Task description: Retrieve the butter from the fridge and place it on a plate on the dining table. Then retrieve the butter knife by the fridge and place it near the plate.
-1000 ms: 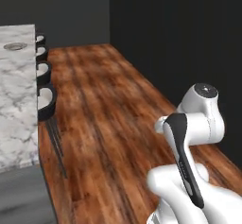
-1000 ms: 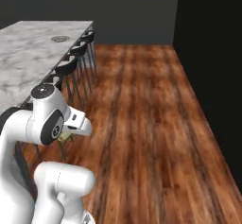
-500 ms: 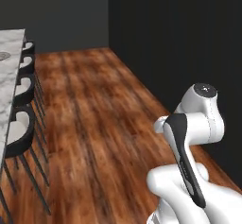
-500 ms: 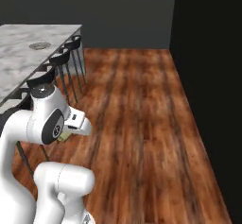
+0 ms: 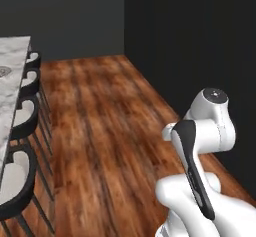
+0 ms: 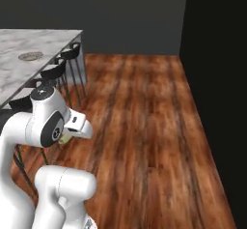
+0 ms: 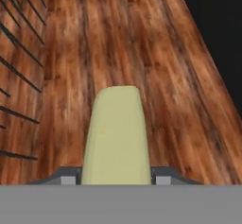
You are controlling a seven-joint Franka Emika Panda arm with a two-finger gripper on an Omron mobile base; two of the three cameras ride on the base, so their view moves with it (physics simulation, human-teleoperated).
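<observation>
In the hand view the butter (image 7: 117,133), a pale-yellow block, sticks out forward over the wooden floor, with my gripper (image 7: 116,176) shut on its near end. A sliver of the butter (image 6: 64,138) also peeks out under my folded hand in the right base view. The dining table (image 6: 46,42) with its marble top stands to the left, and the round plate (image 6: 30,56) lies on it. The left base view has the dining table (image 5: 14,51) at its left edge, with the plate (image 5: 4,71) partly cut off. The fridge and the butter knife are out of view.
Black stools (image 5: 20,123) line the table's near side, also seen as stools (image 6: 60,69) in the right base view. Broad wooden floor (image 5: 100,111) stretches ahead. A dark wall (image 6: 214,54) runs along the right and another closes the far end.
The whole scene has shifted as the base moved: the table has slid left in the left base view. The arm keeps its folded pose with the butter still held.
</observation>
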